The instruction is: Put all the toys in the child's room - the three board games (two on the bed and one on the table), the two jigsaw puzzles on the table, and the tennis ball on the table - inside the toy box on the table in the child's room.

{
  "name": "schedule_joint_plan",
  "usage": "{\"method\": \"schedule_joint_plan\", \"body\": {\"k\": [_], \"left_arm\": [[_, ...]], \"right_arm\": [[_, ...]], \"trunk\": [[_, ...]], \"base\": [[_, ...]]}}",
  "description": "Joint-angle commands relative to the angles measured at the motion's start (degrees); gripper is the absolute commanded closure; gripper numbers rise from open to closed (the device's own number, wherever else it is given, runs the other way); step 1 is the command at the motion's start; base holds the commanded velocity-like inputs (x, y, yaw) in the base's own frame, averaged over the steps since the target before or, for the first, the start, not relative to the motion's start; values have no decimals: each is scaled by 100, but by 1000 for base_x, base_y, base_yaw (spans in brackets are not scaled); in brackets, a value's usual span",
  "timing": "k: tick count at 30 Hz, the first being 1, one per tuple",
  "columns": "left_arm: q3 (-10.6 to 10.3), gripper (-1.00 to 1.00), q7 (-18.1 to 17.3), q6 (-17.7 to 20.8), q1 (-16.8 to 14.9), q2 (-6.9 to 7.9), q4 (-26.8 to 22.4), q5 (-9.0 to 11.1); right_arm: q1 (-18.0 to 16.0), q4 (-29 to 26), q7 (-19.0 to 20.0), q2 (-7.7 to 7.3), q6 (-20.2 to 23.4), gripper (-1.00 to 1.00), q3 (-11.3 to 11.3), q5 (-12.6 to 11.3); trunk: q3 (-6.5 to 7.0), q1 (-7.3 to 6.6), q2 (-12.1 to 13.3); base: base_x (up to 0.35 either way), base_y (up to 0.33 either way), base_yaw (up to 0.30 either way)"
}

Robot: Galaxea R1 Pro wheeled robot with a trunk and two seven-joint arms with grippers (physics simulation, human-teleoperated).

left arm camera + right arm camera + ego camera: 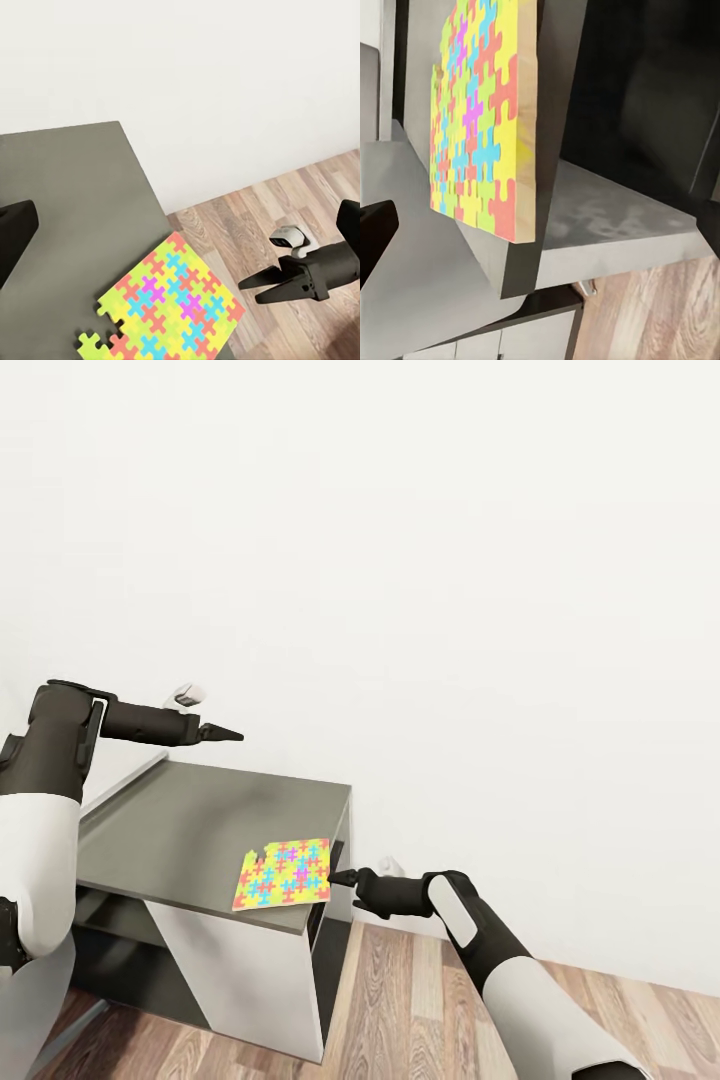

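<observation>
Right claw point(342, 878): in the head view its tips sit at the right edge of the jigsaw puzzle point(284, 873), level with the bench point(180, 830) top. The tips are spread apart; they do not pinch the mat's edge. The mat lies flat at the front right corner of the dark bench surface, one corner piece missing or notched. The left claw point(228, 734) hovers above the back of the bench, tips wide open, holding nothing.

Left wrist view: the right claw point(259, 289) appears just beside the mat point(166, 306), off the bench edge over the wood floor point(270, 202), with a narrow gap between tip and mat.

Right wrist view: the puzzle point(480, 120) is seen edge-on, its thin side facing the camera, resting on the bench corner point(521, 270).

Step in hand, as a judgement: picking up this jigsaw puzzle. Next move calls for sliding one finger of the open right claw under the overhanging edge, closing, and lifting without dragging.
</observation>
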Motion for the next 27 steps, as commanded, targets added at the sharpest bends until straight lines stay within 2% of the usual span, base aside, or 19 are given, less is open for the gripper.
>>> {"method": "schedule_joint_plan", "body": {"k": [1, 27], "left_arm": [[10, -100, -54, 58, -4, 0, -5, -61], [16, -100, -54, 55, -4, -2, -4, -57]], "right_arm": [[-4, -2, 26, 2, 14, -100, 0, 28], [-4, -1, 29, 0, 29, -100, 11, 29]], "trunk": [[-6, 0, -3], [-6, 0, -3]], "base": [[0, 0, 0], [0, 33, 0]]}}
